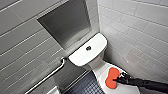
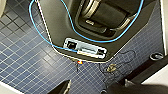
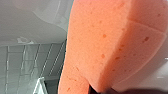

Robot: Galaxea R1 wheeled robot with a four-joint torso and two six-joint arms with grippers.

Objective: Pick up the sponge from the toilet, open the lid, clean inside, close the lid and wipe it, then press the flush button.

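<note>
The orange-red sponge (image 1: 111,77) lies flat on the closed white lid (image 1: 101,73) of the toilet (image 1: 96,63). My right gripper (image 1: 118,80) comes in from the right on its dark arm and is shut on the sponge's narrow waist. In the right wrist view the sponge (image 3: 107,45) looms large against the glossy white lid (image 3: 30,27). The dark round flush button (image 1: 88,48) sits in the middle of the cistern top (image 1: 80,56). My left gripper (image 2: 92,89) hangs open over the blue floor, holding nothing.
A metal grab rail (image 1: 48,75) runs along the grey tiled wall to the left, under a recessed niche (image 1: 66,22). White tiled wall (image 1: 140,32) stands close on the right. Blue mosaic floor (image 1: 83,88) lies beside the bowl. My base and a blue cable (image 2: 75,27) are below the left wrist.
</note>
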